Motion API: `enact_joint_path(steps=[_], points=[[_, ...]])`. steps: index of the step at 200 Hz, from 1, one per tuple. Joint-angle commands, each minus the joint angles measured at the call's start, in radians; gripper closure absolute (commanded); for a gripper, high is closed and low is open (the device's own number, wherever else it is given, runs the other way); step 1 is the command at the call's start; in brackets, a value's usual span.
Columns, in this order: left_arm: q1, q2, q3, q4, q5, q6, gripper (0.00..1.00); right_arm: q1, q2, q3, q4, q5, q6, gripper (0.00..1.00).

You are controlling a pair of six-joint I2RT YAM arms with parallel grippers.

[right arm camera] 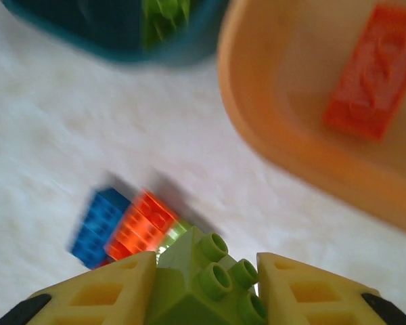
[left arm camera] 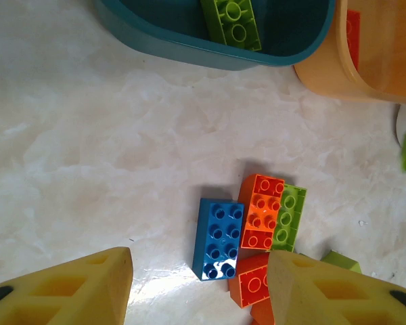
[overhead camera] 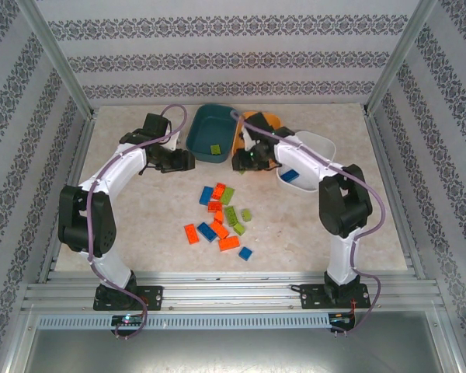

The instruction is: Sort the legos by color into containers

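Pale marbled surface (overhead camera: 140, 225) inside a metal-framed booth with patterned walls.

Far left: left arm (overhead camera: 113, 167) bent inward, left jaws just left of the dark teal tray (overhead camera: 196, 138). Left jaws spread, yellow pads (left arm camera: 74, 291) well apart, nothing between. Below them on the surface: a blue brick (left arm camera: 218, 238) beside an orange brick (left arm camera: 262, 211) and a green brick (left arm camera: 289, 218), the green one underside up.

Inside the teal tray: one lime brick (overhead camera: 215, 148), underside up.

In front of the trays, mid-surface: loose pile of legos (overhead camera: 221, 219), orange-red, blue and lime mixed, some touching, a few strays toward the near edge.

Just right of the teal tray: orange tray (overhead camera: 266, 119), partly hidden behind the right arm (overhead camera: 299, 151). One orange-red brick (right arm camera: 371, 71) lying flat in it.

Right jaws between the teal and orange trays, near their front edges, raised off the surface, pinching a lime piece (right arm camera: 213, 281) between the pads, studs visible. Right wrist view blurred.

Far right: white tray (overhead camera: 320, 144), touching or just beside the orange tray, cannot tell which. A second blue brick (overhead camera: 290, 176) inside, near the front rim.
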Motion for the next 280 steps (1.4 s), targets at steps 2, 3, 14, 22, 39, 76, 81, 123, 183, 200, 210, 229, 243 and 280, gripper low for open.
enact_joint_path(steps=[2,3,14,22,39,76,81,123,183,200,210,229,243,280], points=[[0.017,-0.034,-0.004,0.005,0.037,-0.026,0.45,-0.024,0.084,0.121,0.130,-0.136,0.137,0.63],[0.016,-0.035,-0.004,0.005,0.038,-0.026,0.45,-0.024,0.089,0.127,0.132,-0.138,0.139,0.63],[0.015,-0.042,-0.008,-0.001,0.055,-0.038,0.45,-0.027,0.137,0.193,0.150,-0.141,0.157,0.63],[0.016,-0.050,-0.015,-0.005,0.068,-0.049,0.44,-0.030,0.177,0.251,0.152,-0.142,0.166,0.63],[0.014,-0.074,-0.042,-0.021,0.089,-0.065,0.44,-0.033,0.283,0.385,0.136,-0.144,0.184,0.63],[0.010,-0.205,-0.189,-0.021,0.058,-0.135,0.43,-0.030,0.454,0.613,0.093,-0.134,0.200,0.58],[0.010,-0.222,-0.219,-0.017,0.054,-0.146,0.43,-0.030,0.467,0.633,0.089,-0.132,0.200,0.57],[-0.002,-0.341,-0.368,-0.003,0.004,-0.218,0.42,-0.019,0.489,0.707,0.079,-0.146,0.195,0.46],[-0.058,-0.392,-0.475,0.049,-0.044,-0.272,0.42,0.018,0.152,0.381,0.076,-0.110,0.111,0.45],[-0.084,-0.396,-0.507,0.081,-0.054,-0.285,0.42,0.040,-0.029,0.158,0.101,-0.086,0.092,0.45],[-0.098,-0.396,-0.519,0.092,-0.061,-0.288,0.42,0.055,-0.140,-0.007,0.115,-0.067,0.087,0.45],[-0.136,-0.402,-0.539,0.101,-0.077,-0.293,0.42,0.082,-0.336,-0.253,0.130,-0.026,0.085,0.44],[-0.164,-0.398,-0.547,0.098,-0.096,-0.285,0.42,0.103,-0.454,-0.385,0.121,0.000,0.076,0.44],[-0.227,-0.379,-0.614,0.145,-0.154,-0.301,0.42,0.151,-0.665,-0.640,0.121,0.051,0.091,0.44]])
